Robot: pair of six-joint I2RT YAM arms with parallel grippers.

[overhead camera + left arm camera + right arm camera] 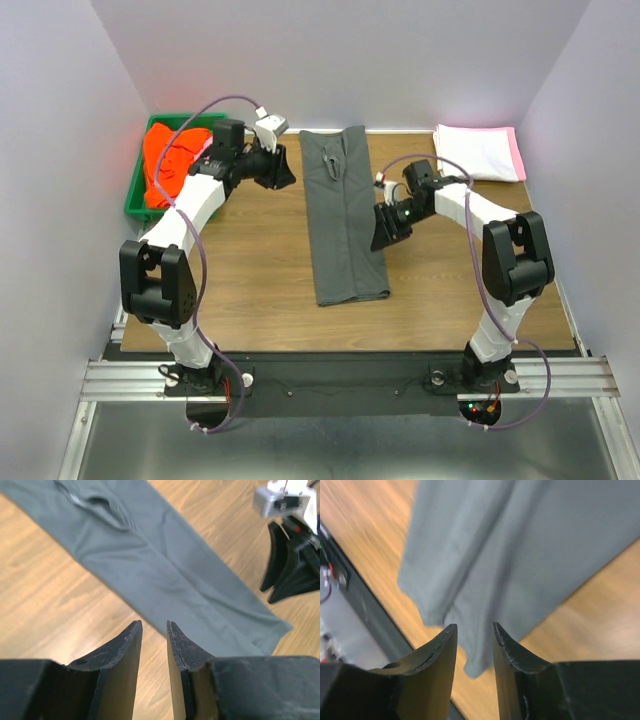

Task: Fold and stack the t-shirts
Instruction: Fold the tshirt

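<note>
The grey t-shirt (340,215) lies flat in the middle of the table, folded lengthwise into a long narrow strip running from back to front. My left gripper (284,180) hovers just left of its upper part; in the left wrist view the gripper (154,624) is slightly open and empty over bare wood beside the shirt (165,565). My right gripper (384,238) is at the strip's right edge; in the right wrist view the gripper (474,626) is open and empty above the shirt's (520,545) hem corner.
A green bin (133,190) at the back left holds an orange-red t-shirt (170,160). A folded white t-shirt (478,150) lies on a pink one (518,155) at the back right. The right gripper (268,595) shows in the left wrist view.
</note>
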